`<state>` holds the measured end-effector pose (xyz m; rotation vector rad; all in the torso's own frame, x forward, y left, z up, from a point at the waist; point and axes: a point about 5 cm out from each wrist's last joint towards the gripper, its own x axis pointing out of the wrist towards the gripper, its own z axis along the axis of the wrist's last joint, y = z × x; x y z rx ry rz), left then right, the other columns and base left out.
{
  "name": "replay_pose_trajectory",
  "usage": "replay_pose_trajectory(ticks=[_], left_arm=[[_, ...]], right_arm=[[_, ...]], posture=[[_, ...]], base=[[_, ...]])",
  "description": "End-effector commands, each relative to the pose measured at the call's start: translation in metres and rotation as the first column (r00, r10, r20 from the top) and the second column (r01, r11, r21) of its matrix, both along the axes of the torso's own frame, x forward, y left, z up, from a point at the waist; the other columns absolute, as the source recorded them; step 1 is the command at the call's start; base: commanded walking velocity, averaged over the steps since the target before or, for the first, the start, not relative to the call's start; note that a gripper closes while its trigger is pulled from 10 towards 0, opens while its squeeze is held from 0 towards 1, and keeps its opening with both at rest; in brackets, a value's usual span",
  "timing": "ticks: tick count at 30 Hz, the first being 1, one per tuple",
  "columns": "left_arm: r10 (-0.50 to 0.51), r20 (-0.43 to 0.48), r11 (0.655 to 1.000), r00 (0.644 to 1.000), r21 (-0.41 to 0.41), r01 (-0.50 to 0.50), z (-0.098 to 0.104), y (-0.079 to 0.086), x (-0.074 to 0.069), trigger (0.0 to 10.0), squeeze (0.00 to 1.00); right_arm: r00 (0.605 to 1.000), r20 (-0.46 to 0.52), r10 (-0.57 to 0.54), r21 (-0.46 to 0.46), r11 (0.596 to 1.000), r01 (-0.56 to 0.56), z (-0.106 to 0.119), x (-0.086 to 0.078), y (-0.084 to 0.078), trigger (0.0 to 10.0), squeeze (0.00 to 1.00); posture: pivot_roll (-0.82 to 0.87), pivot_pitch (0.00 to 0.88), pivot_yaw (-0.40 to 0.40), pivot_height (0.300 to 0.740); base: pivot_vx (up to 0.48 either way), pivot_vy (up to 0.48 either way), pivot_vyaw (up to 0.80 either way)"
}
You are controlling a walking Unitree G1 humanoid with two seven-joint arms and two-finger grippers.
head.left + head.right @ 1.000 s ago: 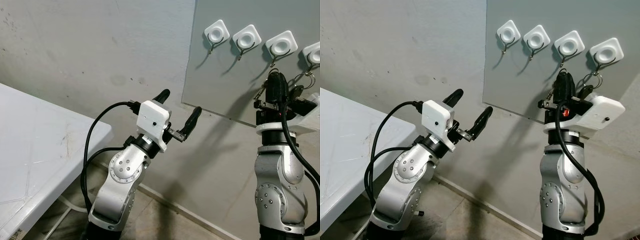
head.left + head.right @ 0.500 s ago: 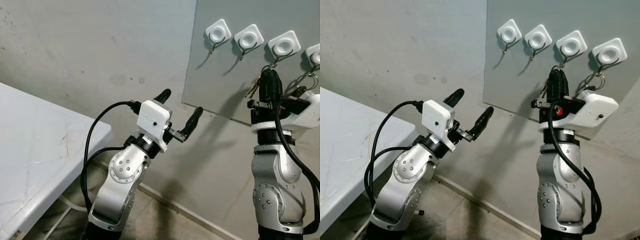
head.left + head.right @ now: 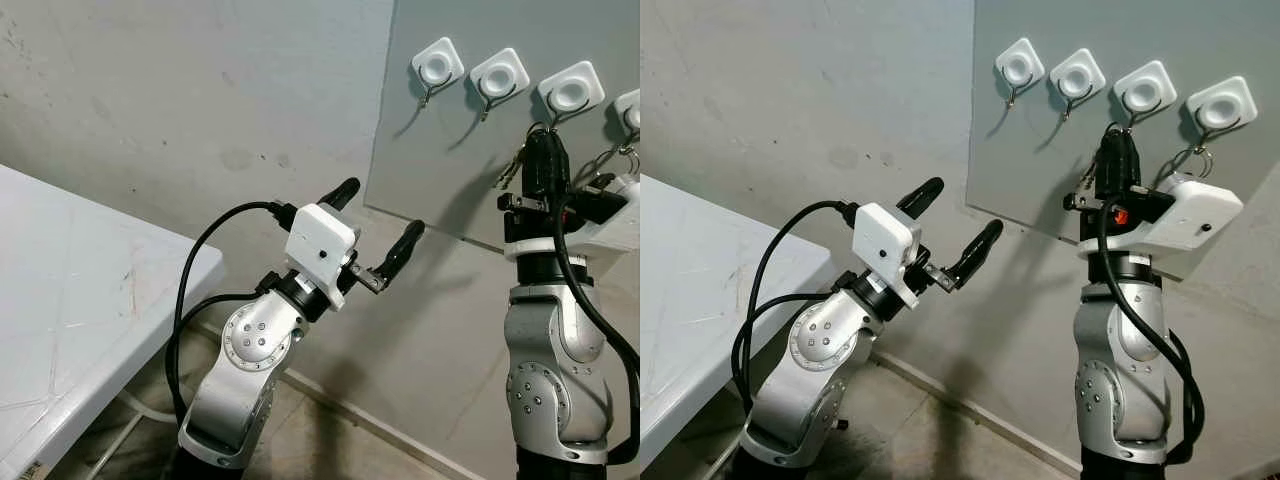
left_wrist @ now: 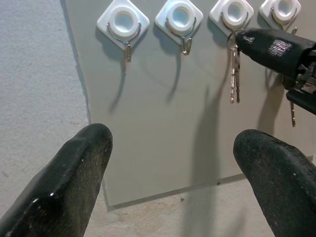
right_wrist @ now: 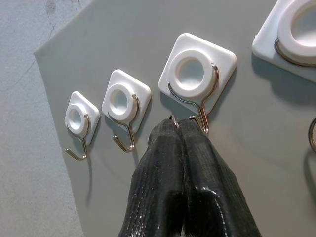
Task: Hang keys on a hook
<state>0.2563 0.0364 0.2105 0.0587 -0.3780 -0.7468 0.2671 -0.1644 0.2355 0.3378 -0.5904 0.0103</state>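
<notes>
Keys (image 4: 234, 74) beneath pinched right gripper (image 5: 178, 129) fingertips

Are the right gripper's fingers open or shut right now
Shut. The right gripper's two black fingers press together at the third hook, pinching the key ring; keys dangle below.

The right gripper (image 5: 180, 129) presses its closed fingertips against the foot of the third hook (image 5: 197, 86), hiding the key ring there; only a sliver of ring shows beside the tips. The keys (image 4: 234, 74) hang below those tips, too small to tell how many. A second bunch (image 4: 292, 111) beyond the right gripper is half hidden by its body. The fourth hook (image 3: 630, 108) is cut by the picture's edge. The desk (image 3: 60, 300), well left of the left gripper (image 3: 376, 230), runs out of frame.
</notes>
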Motion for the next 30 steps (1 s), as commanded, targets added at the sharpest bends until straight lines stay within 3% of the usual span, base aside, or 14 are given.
replay_pose_trajectory(ticks=[1, 19, 23, 30], left_arm=[[-0.016, 0.038, 1.000, 0.999, 0.014, 0.016, 0.007, -0.002, -0.002, 10.0, 0.00], [-0.019, 0.031, 1.000, 0.999, 0.018, 0.018, 0.007, -0.001, -0.002, 10.0, 0.00], [-0.020, 0.031, 1.000, 0.999, 0.017, 0.019, 0.008, -0.001, -0.002, 10.0, 0.00], [-0.017, 0.032, 1.000, 0.999, 0.012, 0.017, 0.009, -0.001, -0.002, 10.0, 0.00]], right_arm=[[0.999, 0.034, -0.012, 0.014, 1.000, 0.011, 0.007, -0.004, -0.002, 10.0, 0.00], [0.997, 0.071, 0.007, 0.025, 1.000, -0.008, 0.009, -0.011, 0.001, 10.0, 0.00], [0.998, 0.063, -0.001, 0.065, 0.998, -0.003, 0.010, -0.009, -0.002, 10.0, 0.00], [1.000, 0.001, -0.002, 0.233, 0.973, 0.002, 0.001, -0.004, -0.011, 10.0, 0.00]], posture=[[-0.04, 0.014, -0.002, 0.740], [-0.04, 0.017, 0.006, 0.740], [-0.03, 0.018, 0.007, 0.740], [-0.03, 0.017, 0.006, 0.740]], base=[[0.000, 0.000, 0.00], [0.000, 0.000, 0.00], [0.000, 0.000, 0.00], [0.000, 0.000, 0.00]])
